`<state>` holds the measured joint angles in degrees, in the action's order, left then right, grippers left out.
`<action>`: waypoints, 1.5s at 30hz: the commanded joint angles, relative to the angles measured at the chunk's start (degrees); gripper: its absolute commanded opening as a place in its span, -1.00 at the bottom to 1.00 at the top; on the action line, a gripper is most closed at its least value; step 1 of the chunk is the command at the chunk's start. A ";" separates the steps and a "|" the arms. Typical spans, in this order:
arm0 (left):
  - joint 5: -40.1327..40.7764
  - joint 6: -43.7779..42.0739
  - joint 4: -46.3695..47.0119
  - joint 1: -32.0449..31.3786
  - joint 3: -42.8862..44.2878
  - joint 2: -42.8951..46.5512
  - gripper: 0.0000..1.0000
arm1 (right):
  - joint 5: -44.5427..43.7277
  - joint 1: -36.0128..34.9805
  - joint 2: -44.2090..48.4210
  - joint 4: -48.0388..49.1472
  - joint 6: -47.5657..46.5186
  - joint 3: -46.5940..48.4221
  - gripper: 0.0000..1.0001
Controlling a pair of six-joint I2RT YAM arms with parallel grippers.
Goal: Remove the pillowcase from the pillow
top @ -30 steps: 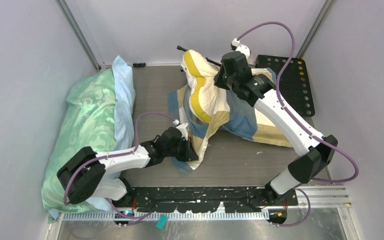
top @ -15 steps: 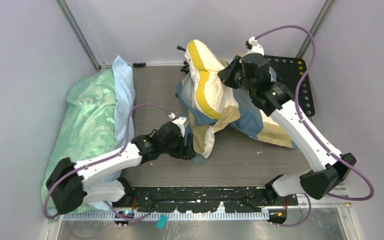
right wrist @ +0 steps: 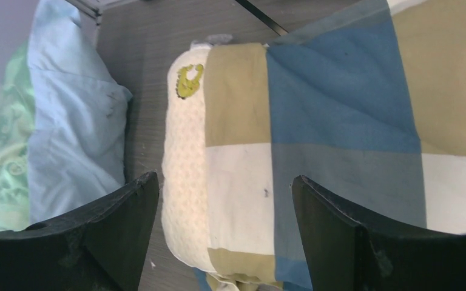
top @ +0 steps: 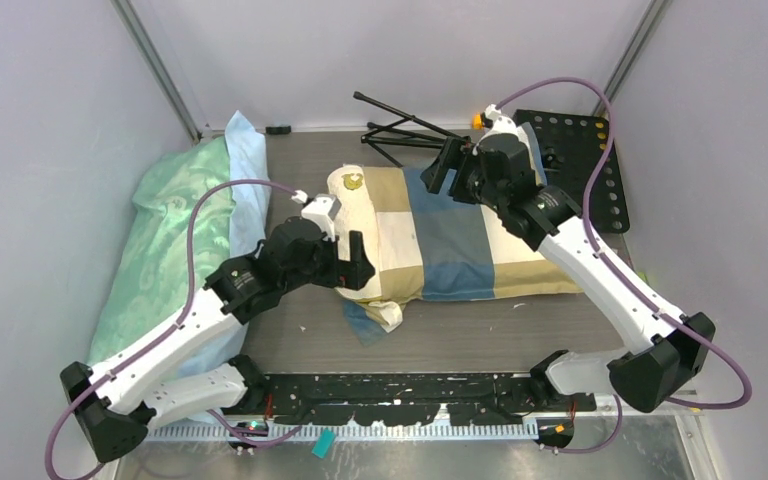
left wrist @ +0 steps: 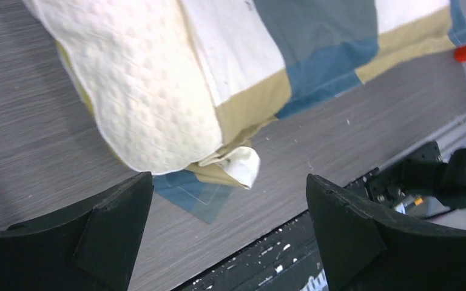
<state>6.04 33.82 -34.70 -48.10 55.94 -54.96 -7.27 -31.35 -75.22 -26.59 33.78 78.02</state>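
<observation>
The pillow (top: 347, 200) lies flat on the table, only its cream dotted left end poking out of the blue, tan and cream pillowcase (top: 465, 235). A yellow-green tag marks that bare end. My left gripper (top: 358, 265) hovers open over the pillow's near-left corner, holding nothing. In the left wrist view the pillow (left wrist: 145, 91) and pillowcase (left wrist: 291, 36) lie beyond the open left gripper (left wrist: 227, 212). My right gripper (top: 447, 170) hangs open above the case's far side. Seen from the right wrist, the pillow (right wrist: 185, 157) and pillowcase (right wrist: 340, 109) lie below the open right gripper (right wrist: 224, 212).
A mint-green pillow (top: 175, 230) with light blue cloth (right wrist: 73, 127) fills the left side. A black folded tripod (top: 400, 125) lies at the back. A black perforated plate (top: 585, 150) sits back right. The black arm rail (top: 410, 395) runs along the near edge.
Both grippers have opened and let go. The pillow in its case, held up on end before, has dropped flat onto the table. The left arm swung up and back.
</observation>
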 commanded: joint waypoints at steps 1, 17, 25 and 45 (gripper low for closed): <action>0.48 0.29 -2.12 5.93 2.04 -0.91 1.00 | -1.75 0.16 3.00 -1.55 -3.24 -2.82 0.70; -21.64 0.92 14.52 23.29 -0.65 -20.12 0.96 | -0.81 -10.54 -12.39 5.23 3.40 -7.45 0.77; -17.08 -0.87 16.13 23.49 0.62 -28.06 0.71 | -6.48 -13.71 -21.30 4.52 2.84 -3.07 0.50; -3.78 -8.63 3.81 23.56 12.04 -27.74 -1.00 | -22.14 -8.61 -11.87 0.91 0.76 -12.96 -1.00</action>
<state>-8.36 29.54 -25.34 -25.50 62.52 -89.47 -22.87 -44.34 -94.67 -24.05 34.76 68.34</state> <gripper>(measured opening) 0.045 0.020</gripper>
